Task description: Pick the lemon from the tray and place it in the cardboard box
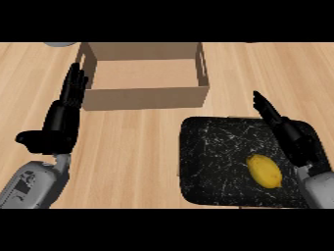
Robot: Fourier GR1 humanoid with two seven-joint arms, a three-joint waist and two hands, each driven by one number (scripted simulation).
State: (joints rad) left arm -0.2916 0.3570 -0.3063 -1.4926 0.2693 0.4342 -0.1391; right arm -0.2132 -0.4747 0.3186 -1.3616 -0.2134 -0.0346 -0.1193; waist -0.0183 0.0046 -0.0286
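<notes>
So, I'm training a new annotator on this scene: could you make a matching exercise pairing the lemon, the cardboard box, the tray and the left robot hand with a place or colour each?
Things:
1. lemon
2. cardboard box
3. tray
4. left robot hand

Descriptions:
A. black with white veins
B. fingers straight, beside the box's left wall
C. yellow, lying on the tray
D. brown, open-topped

Pairs: 1-C, 2-D, 3-A, 4-B

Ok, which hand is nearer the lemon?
The right hand, open above the tray's right side, just beside the lemon. The left hand is well away, by the cardboard box's left wall.
</notes>
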